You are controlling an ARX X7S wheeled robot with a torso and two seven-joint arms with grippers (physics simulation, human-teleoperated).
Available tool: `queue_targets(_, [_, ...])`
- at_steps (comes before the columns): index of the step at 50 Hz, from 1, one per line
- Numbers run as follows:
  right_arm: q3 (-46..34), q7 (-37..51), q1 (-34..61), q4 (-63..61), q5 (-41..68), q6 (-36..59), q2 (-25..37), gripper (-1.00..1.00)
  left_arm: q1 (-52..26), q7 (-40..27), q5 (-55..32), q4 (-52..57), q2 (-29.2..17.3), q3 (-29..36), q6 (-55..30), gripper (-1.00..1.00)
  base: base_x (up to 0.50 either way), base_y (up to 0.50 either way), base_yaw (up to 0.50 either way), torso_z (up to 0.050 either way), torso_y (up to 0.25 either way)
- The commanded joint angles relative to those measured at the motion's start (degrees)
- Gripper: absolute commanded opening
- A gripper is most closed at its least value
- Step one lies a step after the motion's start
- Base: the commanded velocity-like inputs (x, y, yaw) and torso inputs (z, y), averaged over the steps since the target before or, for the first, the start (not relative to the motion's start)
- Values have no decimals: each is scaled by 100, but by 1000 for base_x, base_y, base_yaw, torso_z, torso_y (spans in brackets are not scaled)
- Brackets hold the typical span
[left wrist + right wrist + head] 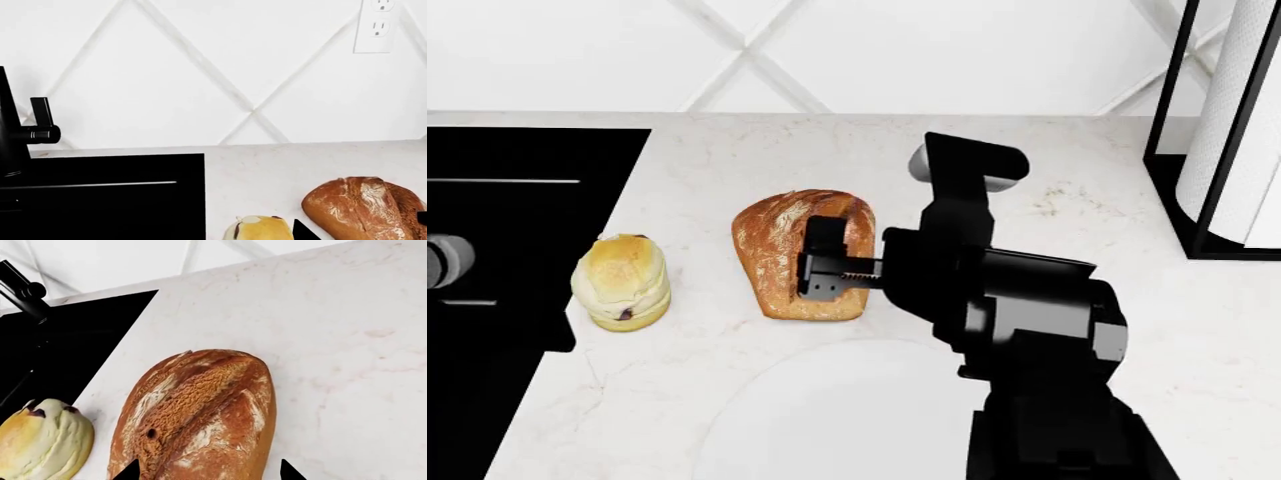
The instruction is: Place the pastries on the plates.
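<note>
Large oval golden-brown crusty loaf [777,250] with floury splits lies flat on the pale marbled worktop [827,160], roughly mid-counter, long axis running away from the robot. Small pale-yellow stacked bun [622,283] with dark berry spots sits upright just beside the loaf on the robot's left, apart from it, close to the edge of the black recessed sink [507,200]. One plain round off-white plate [827,420] lies nearer the robot than the loaf, close to it, partly hidden under the black right arm [1028,330]; nothing on the part that shows. Only this one plate is in view. Right gripper [827,262] hangs over the loaf's right half and covers part of the crust in the head view; jaws spread wide, in the right wrist view the two dark tips [127,471] sit either side of the loaf's near end with the bread between them, contact cannot be told, nothing gripped. Left gripper [360,226] shows at the left edge of the head view and as dark tips at the edge of the left wrist view, near the loaf and bun, set well apart and holding nothing. Black faucet [27,131] stands by the sink at the back. White tiled wall with a white outlet [377,25] behind. Black-framed paper towel holder [1228,130] with a white roll stands well to the right, clear of the loaf.
</note>
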Motion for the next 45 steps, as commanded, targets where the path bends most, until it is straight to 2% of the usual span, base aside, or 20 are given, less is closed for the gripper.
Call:
queue_targets(1, [-60, -33, 24, 38, 59, 11, -14, 100, -191, 49, 12, -353, -27, 59, 157, 100, 0, 0, 0, 0, 0])
queue_targets(4, [-2, -48, 83, 38, 14, 5, -11, 100, -163, 174, -184, -362, 26, -140, 336, 100, 0, 0, 0, 0, 0])
queue_targets(15, [-614, 153, 189, 38, 629, -103, -16, 100, -265, 282, -129, -385, -101, 22, 471, 100, 0, 0, 0, 0, 0])
queue_targets(26, [-696, 293, 231, 38, 734, -201, -15, 100, -423, 340, -117, -645, -146, 61, 622, 100, 0, 0, 0, 0, 0])
queue_targets(34, [-914, 405, 232, 38, 989, -282, -17, 100, -674, 480, 60, -1321, -150, 236, 1140, 100, 0, 0, 0, 0, 0])
queue_targets(45, [-976, 420, 246, 38, 1064, -308, -17, 100, -885, 560, 123, -1814, -117, 307, 1518, 100, 0, 0, 0, 7, -156])
